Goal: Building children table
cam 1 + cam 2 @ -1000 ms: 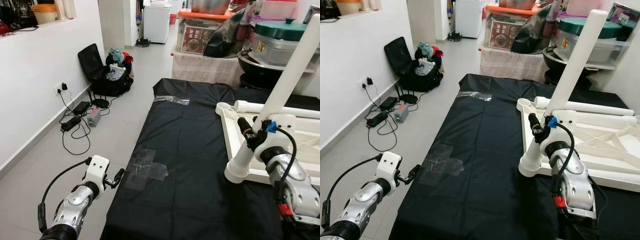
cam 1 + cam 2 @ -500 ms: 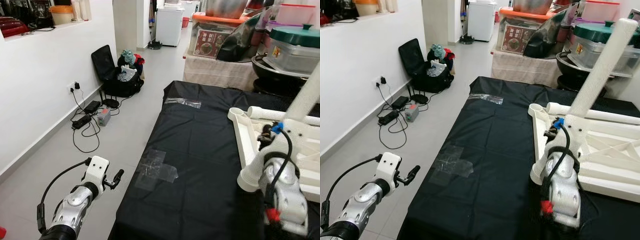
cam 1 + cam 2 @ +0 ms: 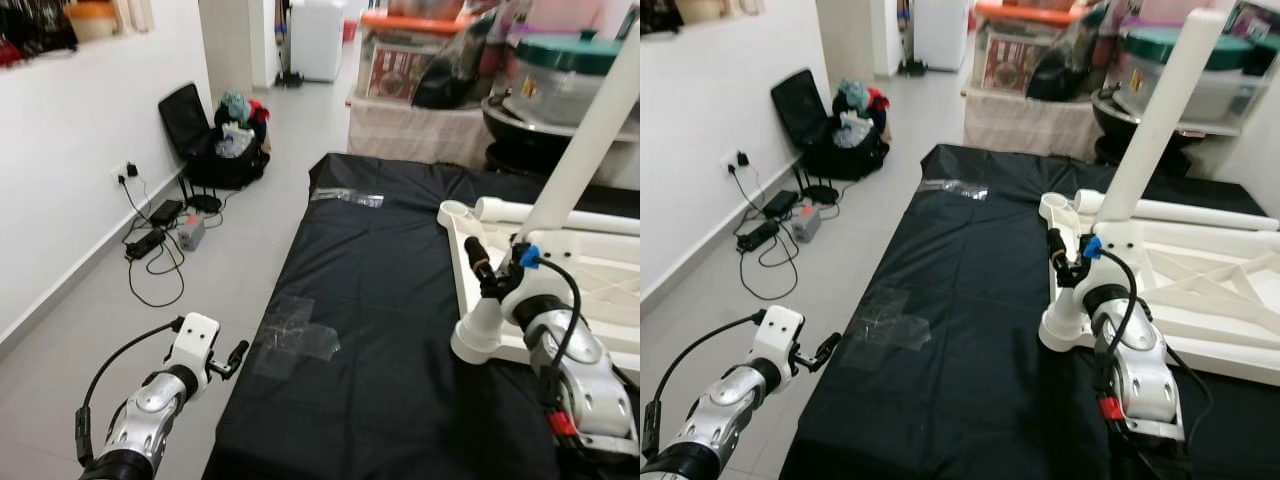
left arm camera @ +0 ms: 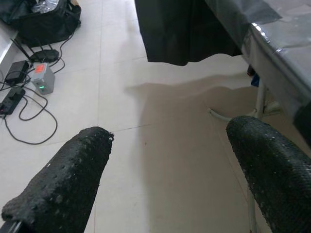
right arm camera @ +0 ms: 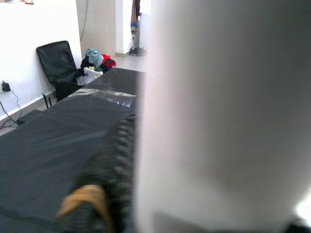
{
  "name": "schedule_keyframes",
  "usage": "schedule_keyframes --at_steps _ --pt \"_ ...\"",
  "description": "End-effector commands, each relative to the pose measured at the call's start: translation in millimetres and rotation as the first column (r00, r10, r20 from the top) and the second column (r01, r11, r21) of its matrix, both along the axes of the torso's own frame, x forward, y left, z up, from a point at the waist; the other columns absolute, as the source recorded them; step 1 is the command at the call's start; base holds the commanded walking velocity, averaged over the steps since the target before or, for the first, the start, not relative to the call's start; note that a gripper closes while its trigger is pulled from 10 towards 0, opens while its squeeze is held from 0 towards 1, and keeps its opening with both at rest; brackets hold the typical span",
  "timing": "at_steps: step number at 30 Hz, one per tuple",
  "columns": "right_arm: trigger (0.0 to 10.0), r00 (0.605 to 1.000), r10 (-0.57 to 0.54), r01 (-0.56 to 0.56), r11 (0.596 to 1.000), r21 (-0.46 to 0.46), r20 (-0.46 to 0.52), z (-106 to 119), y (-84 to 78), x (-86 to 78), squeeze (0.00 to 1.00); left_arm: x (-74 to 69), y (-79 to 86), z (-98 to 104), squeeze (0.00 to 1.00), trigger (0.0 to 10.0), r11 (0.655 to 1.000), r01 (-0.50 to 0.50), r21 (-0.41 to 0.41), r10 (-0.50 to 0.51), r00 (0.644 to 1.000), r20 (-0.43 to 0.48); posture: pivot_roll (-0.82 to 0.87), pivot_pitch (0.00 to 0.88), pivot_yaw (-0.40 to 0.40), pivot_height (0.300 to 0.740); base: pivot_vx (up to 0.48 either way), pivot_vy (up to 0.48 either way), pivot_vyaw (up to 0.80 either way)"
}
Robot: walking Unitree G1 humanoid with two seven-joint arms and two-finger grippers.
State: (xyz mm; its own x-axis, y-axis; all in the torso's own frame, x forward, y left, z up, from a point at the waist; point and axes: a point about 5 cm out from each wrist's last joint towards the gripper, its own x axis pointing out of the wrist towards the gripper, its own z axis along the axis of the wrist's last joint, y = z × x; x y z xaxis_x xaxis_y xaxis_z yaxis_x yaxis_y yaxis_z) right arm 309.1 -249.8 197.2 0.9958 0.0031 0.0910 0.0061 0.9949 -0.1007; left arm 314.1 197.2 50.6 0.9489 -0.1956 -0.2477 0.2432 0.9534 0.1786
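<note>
Holding right hand open around a white table leg point(image 3: 575, 150) at about 3 o'clock in the head views, black fingers open around the tube just above its flared foot point(image 3: 478, 335), foot resting on black-covered worktop point(image 3: 380, 330). Leg slanting up toward 1 o'clock, joined to corner of an upside-down white table frame point(image 3: 1200, 290) lying on the worktop at 3 o'clock; second white tube point(image 3: 1180, 213) lying along the frame's far edge. In right wrist view, white tube point(image 5: 218, 111) beside one textured black finger point(image 5: 114, 165). Holding left hand point(image 3: 238, 353) at 7 o'clock, off the worktop's edge over pale tiled floor point(image 4: 165, 145), fingers point(image 4: 63, 179) spread apart, gripping nothing. Patches of clear tape point(image 3: 300, 335) sticking to the black cover near its left edge, another strip point(image 3: 348, 197) near the far end. Open black bag point(image 3: 215, 145), power strip and cables point(image 3: 150, 240) lying along the wall at 10 o'clock. Storage boxes and pots point(image 3: 480, 70) standing at 12 to 1 o'clock.
</note>
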Motion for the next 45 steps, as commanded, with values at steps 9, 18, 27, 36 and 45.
schedule_keyframes --at_steps 9,18,27,36,45 --pt "0.0 0.966 -0.25 0.252 0.968 0.019 -0.06 -12.4 -18.7 6.7 0.0 -2.6 4.4 -2.8 0.0 10.0 1.0 0.0 0.014 0.0 1.0 -0.017 0.04 0.0 -0.054 0.74 0.0 0.0 0.0" --pt "0.0 0.757 -0.641 0.651 0.757 0.06 -0.129 -28.8 -22.5 -20.1 0.0 -2.5 5.0 -2.4 0.0 10.0 1.0 -0.001 0.018 0.001 1.0 -0.017 0.04 0.0 -0.05 0.74 0.0 0.0 0.0" --pt "10.0 0.878 -0.478 0.479 0.875 0.072 -0.031 -6.8 -9.3 -2.2 0.6 -1.8 3.3 -2.3 0.0 10.0 1.0 0.003 0.015 -0.002 1.0 -0.016 0.03 0.0 -0.055 0.74 0.0 0.0 0.0" --pt "10.0 0.995 0.083 -0.084 0.996 0.011 0.05 9.8 15.1 9.8 0.0 -3.9 1.0 -5.3 0.0 10.0 1.0 0.004 0.01 -0.004 1.0 -0.022 0.03 0.0 -0.057 0.74 0.0 0.0 0.0" --pt "0.0 0.994 -0.106 0.104 0.992 -0.069 -0.029 -12.8 -8.3 16.0 0.0 -3.8 4.5 -4.6 0.0 10.0 1.0 -0.008 0.012 0.008 1.0 -0.019 0.04 0.0 -0.065 0.74 0.0 0.0 0.0"
